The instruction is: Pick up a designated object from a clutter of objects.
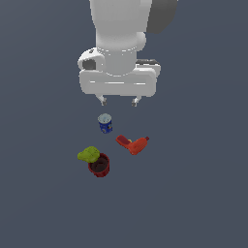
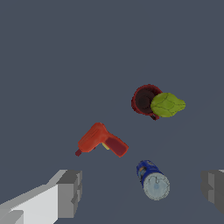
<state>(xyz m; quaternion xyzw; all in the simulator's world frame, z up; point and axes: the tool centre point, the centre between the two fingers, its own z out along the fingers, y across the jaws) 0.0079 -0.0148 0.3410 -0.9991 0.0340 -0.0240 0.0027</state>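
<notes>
Closest to my wrist camera are my own two grey fingers [image 2: 70, 192], one at each side of the picture, and they stand wide apart with nothing between them but bare floor and, lower in the gap, the blue can [image 2: 152, 179]. That can is what I am meant to lift. It stands upright on the grey floor [image 1: 203, 193], silvery top facing up at me, and in the exterior view it sits just below my gripper [image 1: 118, 101], nearer the finger on that view's left than the other one. I am well above it, touching nothing. Beyond the can lies the rest of the pile: the red-orange drill [image 1: 132, 144] on its side, near the can but apart from it, and farther off the dark red mug [image 1: 99, 165] with the yellow-green fruit [image 1: 89, 154] right against its rim, whether resting on it or merely beside it I cannot tell. As I judge it, the job has barely begun: nothing is gripped, nothing is raised. Left to do is to centre over the can, come down around it without nudging the drill, close on its sides, and lift it clear.
</notes>
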